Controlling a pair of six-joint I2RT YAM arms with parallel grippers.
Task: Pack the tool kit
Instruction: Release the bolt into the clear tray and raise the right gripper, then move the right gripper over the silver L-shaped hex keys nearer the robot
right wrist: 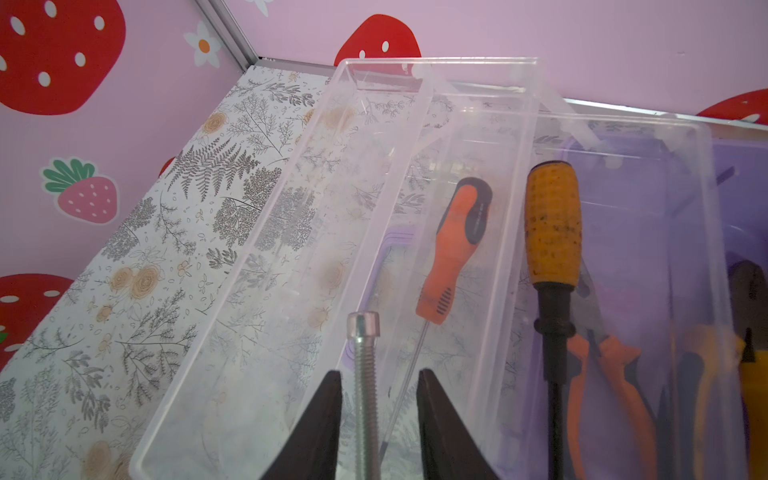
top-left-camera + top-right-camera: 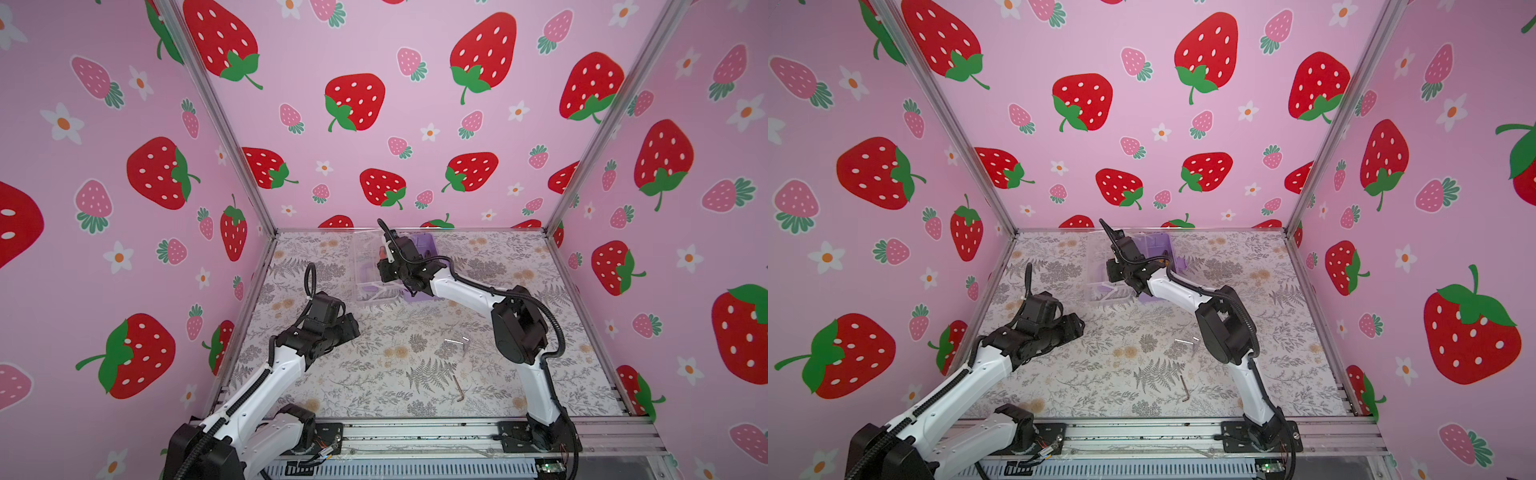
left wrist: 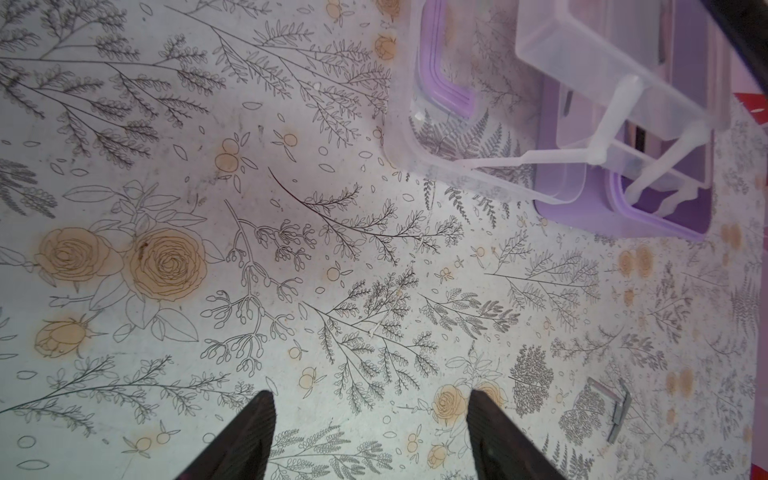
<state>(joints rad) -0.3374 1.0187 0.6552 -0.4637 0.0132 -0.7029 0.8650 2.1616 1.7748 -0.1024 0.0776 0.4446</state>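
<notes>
The lilac tool kit box stands open at the back of the table, its clear lid folded out beside it. My right gripper hovers over the box's clear tray, open. A silver bolt stands between its fingertips with a gap on each side. An orange screwdriver lies in the tray, and a yellow-handled screwdriver and orange-handled pliers lie beside it. My left gripper hangs open and empty over bare table, left of the box.
A dark L-shaped hex key lies near the table's front. Small silver metal pieces lie mid-table, beside my right arm's elbow. Strawberry-print walls close in three sides, with a metal rail along the front.
</notes>
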